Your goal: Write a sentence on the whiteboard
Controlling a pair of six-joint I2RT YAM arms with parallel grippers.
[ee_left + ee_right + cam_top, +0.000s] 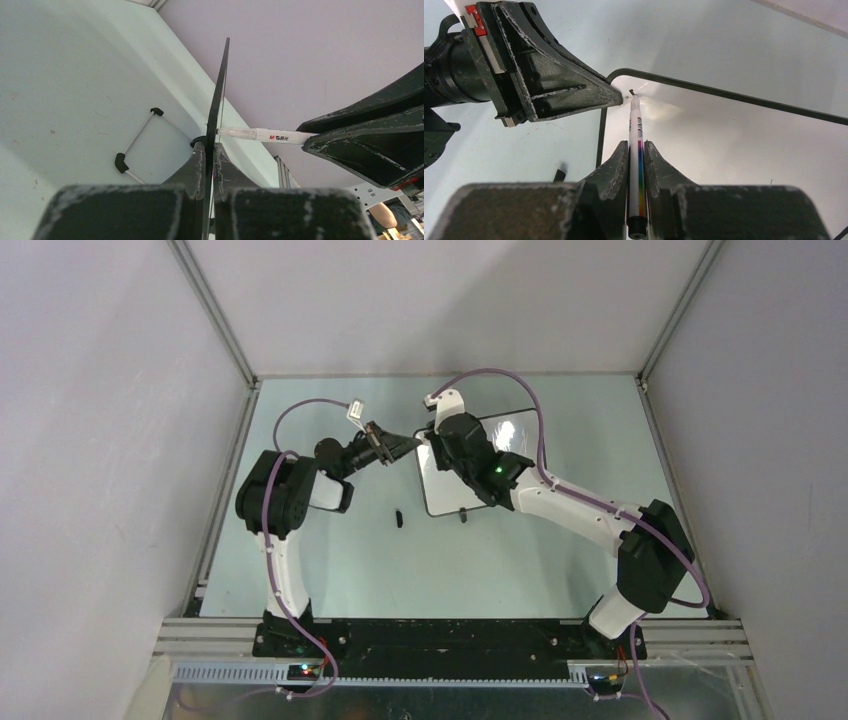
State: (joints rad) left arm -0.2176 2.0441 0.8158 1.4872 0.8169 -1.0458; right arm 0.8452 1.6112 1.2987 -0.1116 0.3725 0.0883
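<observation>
With right hand [636, 150] clamped on slim white rainbow-striped marker [636, 120] and left hand [210, 147] pinching glossy white black-framed whiteboard [734, 150] near its corner, press lightly, stroke slowly across.

My fingers [611, 172] are matt black plastic, rough-grained and scuffed pale along the edges, set against the smooth white plastic barrel of the marker [636, 130], the glossy, glare-catching white face and thin black frame of the whiteboard [734, 145], and the smooth, faintly sheened pale-green tabletop [520, 560].
</observation>
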